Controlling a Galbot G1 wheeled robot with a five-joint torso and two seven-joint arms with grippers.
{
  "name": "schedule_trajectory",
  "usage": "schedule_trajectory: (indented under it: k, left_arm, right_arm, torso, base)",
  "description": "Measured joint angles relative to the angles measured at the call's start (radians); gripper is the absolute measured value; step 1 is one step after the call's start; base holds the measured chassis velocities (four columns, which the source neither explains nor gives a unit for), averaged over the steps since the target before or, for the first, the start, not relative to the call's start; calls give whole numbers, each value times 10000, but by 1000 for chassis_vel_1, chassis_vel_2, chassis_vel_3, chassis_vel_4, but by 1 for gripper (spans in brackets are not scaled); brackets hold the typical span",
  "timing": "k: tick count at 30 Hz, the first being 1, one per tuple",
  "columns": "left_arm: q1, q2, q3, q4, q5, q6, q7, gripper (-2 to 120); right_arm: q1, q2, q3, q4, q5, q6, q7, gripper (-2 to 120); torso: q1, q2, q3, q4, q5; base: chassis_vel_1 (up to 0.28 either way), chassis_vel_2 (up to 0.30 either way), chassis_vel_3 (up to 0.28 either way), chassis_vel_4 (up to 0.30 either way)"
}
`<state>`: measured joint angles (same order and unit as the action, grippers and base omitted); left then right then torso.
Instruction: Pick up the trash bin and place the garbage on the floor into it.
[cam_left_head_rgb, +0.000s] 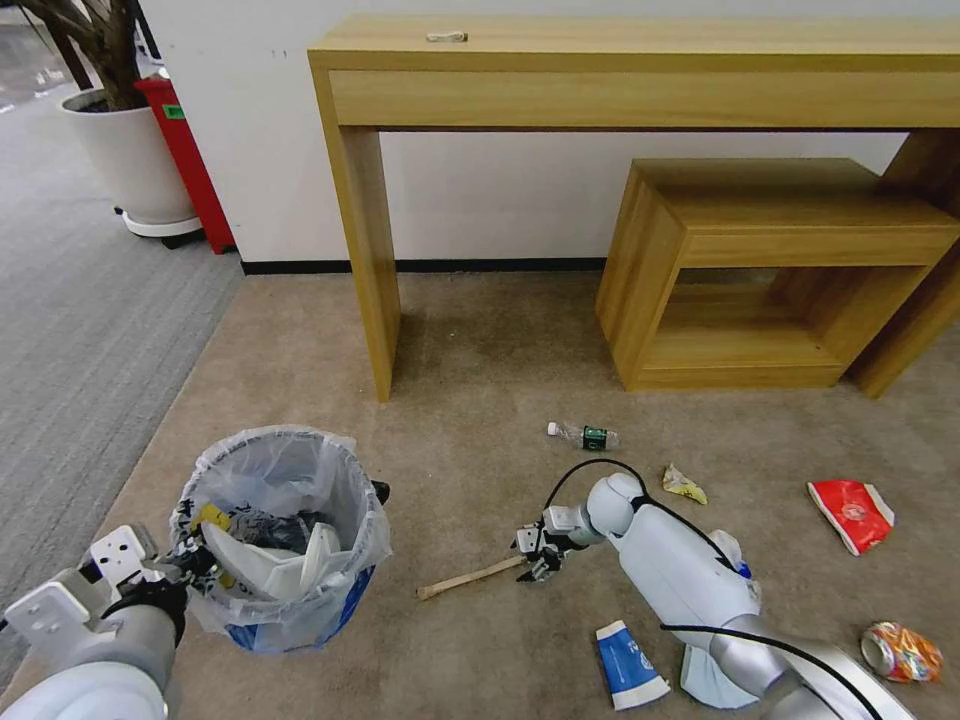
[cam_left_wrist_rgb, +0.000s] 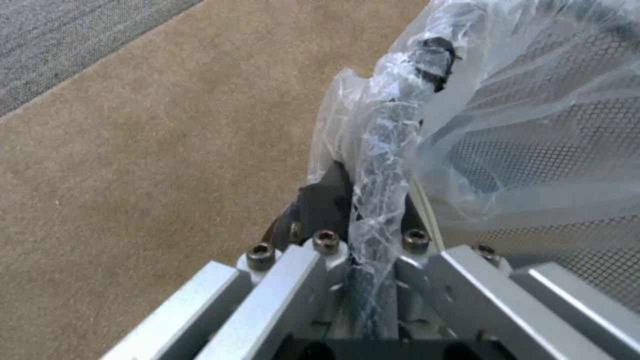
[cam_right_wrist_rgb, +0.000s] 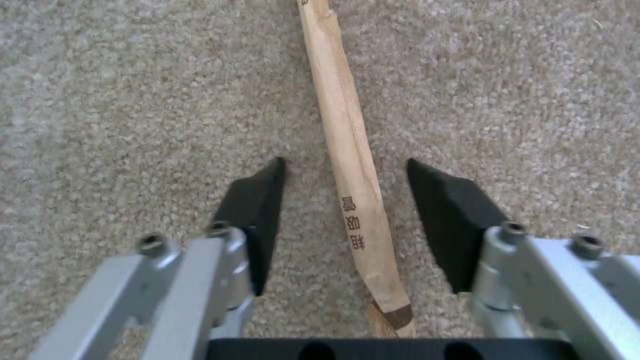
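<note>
The blue trash bin (cam_left_head_rgb: 300, 610) with its whitish liner is at the front left of the beige floor (cam_left_head_rgb: 470, 380), with white slippers (cam_left_head_rgb: 270, 570) and other litter inside. My left gripper (cam_left_head_rgb: 190, 562) is shut on the bin's lined rim (cam_left_wrist_rgb: 390, 150), which passes between the pads of my left gripper (cam_left_wrist_rgb: 370, 185). My right gripper (cam_left_head_rgb: 535, 552) is open and low over the carpet. The wooden stick (cam_right_wrist_rgb: 340, 115) lies between the fingers of my right gripper (cam_right_wrist_rgb: 345, 162), untouched. The wooden stick (cam_left_head_rgb: 468, 578) points toward the bin.
Loose on the carpet are a green-labelled bottle (cam_left_head_rgb: 585, 436), a yellow wrapper (cam_left_head_rgb: 684, 485), a red wrapper (cam_left_head_rgb: 850, 512), an orange can (cam_left_head_rgb: 900, 650) and a blue-white cup (cam_left_head_rgb: 628, 665). A wooden console table (cam_left_head_rgb: 640, 70) and a low shelf (cam_left_head_rgb: 770, 270) stand behind. Grey carpet (cam_left_head_rgb: 70, 320) lies to the left.
</note>
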<state>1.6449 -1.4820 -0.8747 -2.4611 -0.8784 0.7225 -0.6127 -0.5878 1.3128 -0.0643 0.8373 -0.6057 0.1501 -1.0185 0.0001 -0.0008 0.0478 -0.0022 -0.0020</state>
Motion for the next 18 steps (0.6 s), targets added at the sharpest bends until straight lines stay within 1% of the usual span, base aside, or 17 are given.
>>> schedule_trajectory:
  k: [2,3,7,8,10,11,12,13,18]
  left_arm:
    - [-9,0,0,0,0,0,0,1]
    - [-9,0,0,0,0,0,0,1]
    - [-20,-5,19,0,1,0,0,1]
    - [-20,-5,19,0,1,0,0,1]
    - [-25,-14,29,2,6,-1,0,1]
    - [-25,-14,29,2,6,-1,0,1]
    - [-25,-18,34,4,8,0,-1,1]
    - [-25,-21,35,6,10,0,-1,1]
    - [-42,-21,40,6,11,0,-4,1]
  right_arm:
    - [2,8,0,-13,-17,5,0,36]
    - [2,8,0,-13,-17,5,0,36]
    - [8,7,-12,35,-68,5,7,18]
    - [8,7,-12,35,-68,5,7,18]
    - [-16,-1,9,63,-140,19,7,8]
    - [-16,-1,9,63,-140,19,7,8]
    - [-34,-10,32,79,-158,33,7,2]
    - [-54,-25,60,114,-162,45,7,0]
    - [-150,-161,178,393,-36,138,21,0]
  torso:
    - [0,0,0,0,-1]
    - [0,0,0,0,-1]
    - [0,0,0,1,1]
    - [0,0,0,1,1]
    - [1,0,0,0,0]
    - [1,0,0,0,0]
    - [1,0,0,1,1]
    - [0,0,0,0,0]
    - [1,0,0,1,1]
  base:
    - [0,0,0,0]
    - [0,0,0,0]
    - [0,0,0,0]
    - [0,0,0,0]
    - [0,0,0,0]
    - [0,0,0,0]
    - [0,0,0,0]
    - [0,0,0,0]
    - [0,0,0,0]
